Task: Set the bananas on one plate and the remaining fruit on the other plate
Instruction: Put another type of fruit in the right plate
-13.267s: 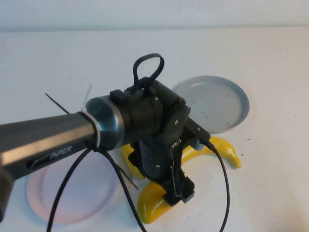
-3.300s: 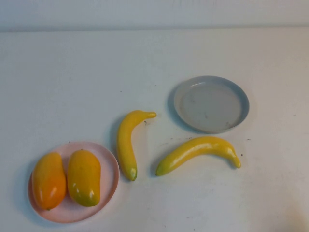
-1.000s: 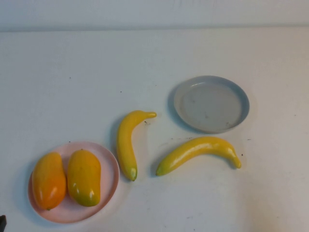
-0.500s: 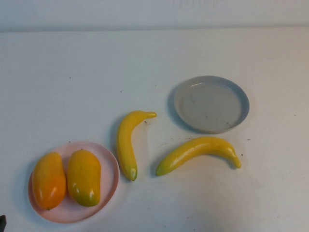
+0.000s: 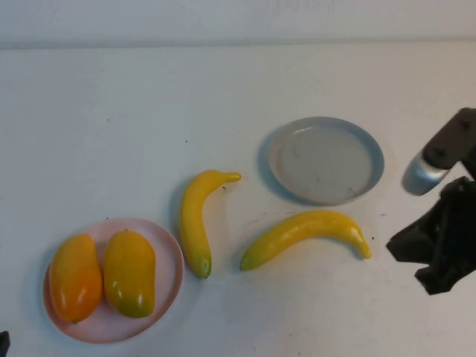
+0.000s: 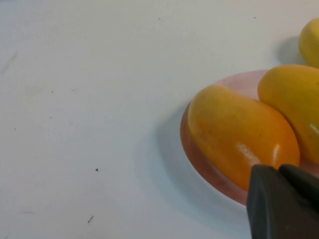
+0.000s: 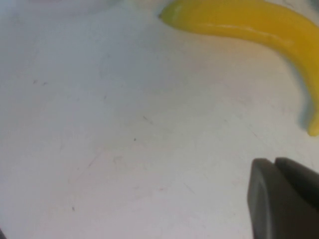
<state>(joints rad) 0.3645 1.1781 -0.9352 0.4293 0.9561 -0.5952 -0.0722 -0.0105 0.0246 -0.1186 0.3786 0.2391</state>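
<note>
Two yellow bananas lie on the white table between the plates: one [image 5: 194, 222] stands nearly lengthwise, the other [image 5: 306, 231] curves below the grey plate [image 5: 325, 159], which holds nothing. The pale pink plate [image 5: 169, 256] at the front left holds the orange fruit [image 5: 74, 277] and the yellow fruit with a greenish end [image 5: 129, 272], side by side. My right gripper [image 7: 275, 162] is shut and empty above bare table, just right of the curved banana [image 7: 249, 22]; its arm [image 5: 442, 223] shows at the right edge. My left gripper [image 6: 279, 169] is shut and empty, raised off the table's front left corner, short of the pink plate.
The white table ends at a pale back wall. The second fruit [image 6: 294, 97] and a banana end [image 6: 311, 40] show in the left wrist view. Bare table lies behind the plates and to the left of the pink plate.
My right arm has come into the high view from the right edge, near the curved banana. The fruit, bananas and plates have not moved.
</note>
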